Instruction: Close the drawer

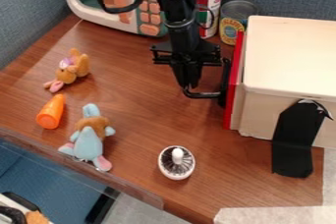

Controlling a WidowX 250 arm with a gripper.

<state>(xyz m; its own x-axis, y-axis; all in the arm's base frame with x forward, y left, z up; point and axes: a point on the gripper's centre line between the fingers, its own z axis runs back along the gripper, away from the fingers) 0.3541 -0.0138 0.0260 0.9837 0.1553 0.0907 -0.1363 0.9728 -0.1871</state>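
Hanging over the wooden table left of the white box, the black gripper [188, 76] has its lower end beside a black curved handle [203, 94]. Whether they touch I cannot tell. That handle reaches out leftward from the drawer's red front [234, 83]. The red front stands upright along the left side of the white box [292, 56], with little or no gap visible between them.
Two cans [209, 9] stand behind the arm, beside a toy microwave [118, 9]. Plush toys [89, 139] and an orange carrot [51, 112] lie at left. A white round brush [177, 162] sits near the front. Black tape [295, 142] hangs from the box.
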